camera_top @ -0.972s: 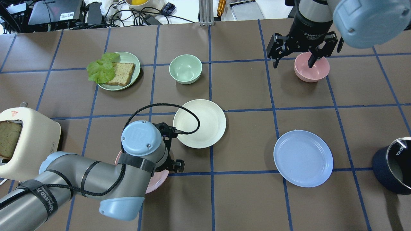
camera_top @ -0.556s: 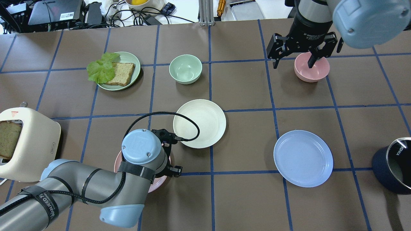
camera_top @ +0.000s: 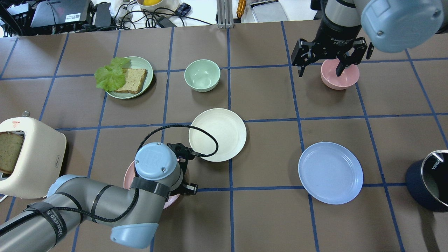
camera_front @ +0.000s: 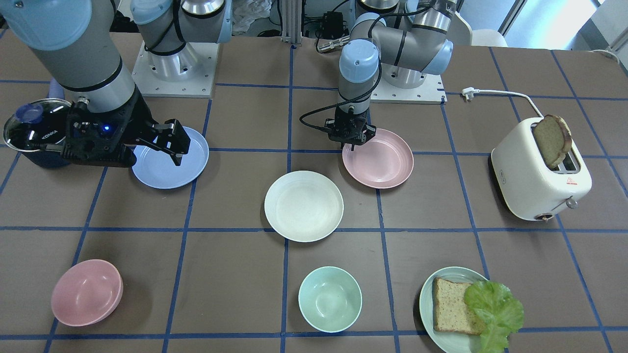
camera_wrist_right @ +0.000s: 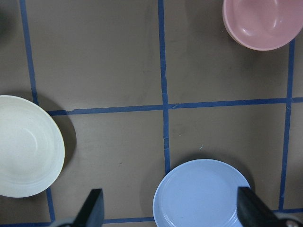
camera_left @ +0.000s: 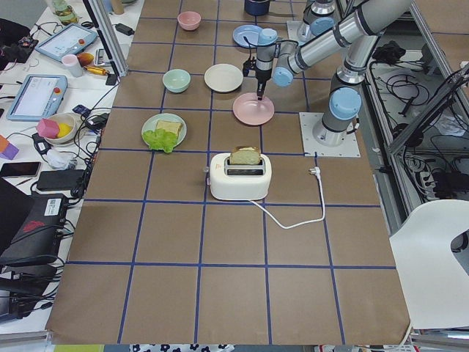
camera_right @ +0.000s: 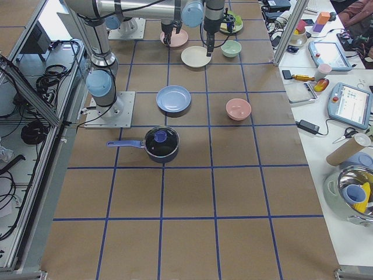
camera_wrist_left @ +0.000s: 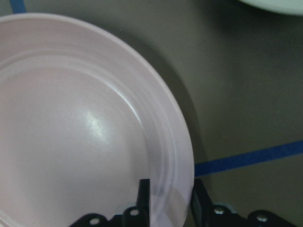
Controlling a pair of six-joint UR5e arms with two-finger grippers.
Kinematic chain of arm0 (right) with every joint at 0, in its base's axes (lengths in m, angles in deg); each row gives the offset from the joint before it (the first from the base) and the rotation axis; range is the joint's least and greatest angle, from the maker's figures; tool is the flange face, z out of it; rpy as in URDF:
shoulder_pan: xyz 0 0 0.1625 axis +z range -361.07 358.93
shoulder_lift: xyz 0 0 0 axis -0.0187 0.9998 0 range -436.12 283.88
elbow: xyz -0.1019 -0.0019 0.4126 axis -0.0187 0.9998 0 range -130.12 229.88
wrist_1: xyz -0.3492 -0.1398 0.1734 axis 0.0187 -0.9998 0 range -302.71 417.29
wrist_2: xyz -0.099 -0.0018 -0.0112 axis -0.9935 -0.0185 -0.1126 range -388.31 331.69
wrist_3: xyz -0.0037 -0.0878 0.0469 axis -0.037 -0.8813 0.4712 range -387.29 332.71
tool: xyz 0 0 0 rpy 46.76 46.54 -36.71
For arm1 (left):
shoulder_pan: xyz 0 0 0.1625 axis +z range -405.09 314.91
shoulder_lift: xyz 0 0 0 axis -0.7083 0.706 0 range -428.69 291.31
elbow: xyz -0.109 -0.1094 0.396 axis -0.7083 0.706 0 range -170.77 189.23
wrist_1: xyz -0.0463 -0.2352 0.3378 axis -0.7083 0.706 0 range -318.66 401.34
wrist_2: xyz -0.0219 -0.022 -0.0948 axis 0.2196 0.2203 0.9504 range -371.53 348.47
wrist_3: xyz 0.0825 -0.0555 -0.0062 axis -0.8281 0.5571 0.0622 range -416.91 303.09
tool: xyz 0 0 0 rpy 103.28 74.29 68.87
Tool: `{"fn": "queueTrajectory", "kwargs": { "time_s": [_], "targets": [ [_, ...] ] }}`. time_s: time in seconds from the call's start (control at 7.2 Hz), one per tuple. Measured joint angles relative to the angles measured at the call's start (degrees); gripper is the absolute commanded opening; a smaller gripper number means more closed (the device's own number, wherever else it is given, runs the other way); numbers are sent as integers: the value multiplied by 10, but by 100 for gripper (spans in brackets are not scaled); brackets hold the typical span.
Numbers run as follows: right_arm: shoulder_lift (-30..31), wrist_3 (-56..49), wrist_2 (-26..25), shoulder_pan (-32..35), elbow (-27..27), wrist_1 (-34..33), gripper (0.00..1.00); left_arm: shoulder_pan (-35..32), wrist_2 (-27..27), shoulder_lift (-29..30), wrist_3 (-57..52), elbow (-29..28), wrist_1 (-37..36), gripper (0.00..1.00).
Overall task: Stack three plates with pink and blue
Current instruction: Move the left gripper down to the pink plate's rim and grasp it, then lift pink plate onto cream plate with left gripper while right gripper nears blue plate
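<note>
The pale pink plate (camera_front: pixel 380 159) lies on the table near the robot's left side; it also fills the left wrist view (camera_wrist_left: pixel 71 132). My left gripper (camera_front: pixel 352 142) is closing on the pink plate's rim, one finger (camera_wrist_left: pixel 143 196) inside the rim and one outside. In the overhead view my left wrist hides most of the pink plate (camera_top: pixel 128 174). The cream-white plate (camera_top: pixel 217 134) lies at the table's middle. The light blue plate (camera_top: pixel 330 172) lies to the right. My right gripper (camera_top: pixel 320 71) is open and empty, held high above the table.
A pink bowl (camera_top: pixel 344 78) sits at the far right and a mint bowl (camera_top: pixel 202 75) at the far middle. A pale green plate (camera_top: pixel 140 64) with bread and lettuce is far left. A toaster (camera_top: pixel 31 154) stands left; a dark pot (camera_top: pixel 430 180) stands right.
My left arm has moved down a little toward the pink plate. The right arm has hardly moved.
</note>
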Motion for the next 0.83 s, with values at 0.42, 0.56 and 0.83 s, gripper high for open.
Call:
{"fn": "queueTrajectory", "kwargs": {
  "time_s": [0.42,0.56,0.83],
  "targets": [
    [-3,-2,-4,-3,0,0,100,1,-1,-3,-1,-10,-22,0],
    [-6,-6,-7,-9,-1,1,100,4,-1,-3,-1,-34,-23,0],
    [-6,-18,-9,-32,-20,1,100,7,-3,10,2,-126,36,0]
  ]
}}
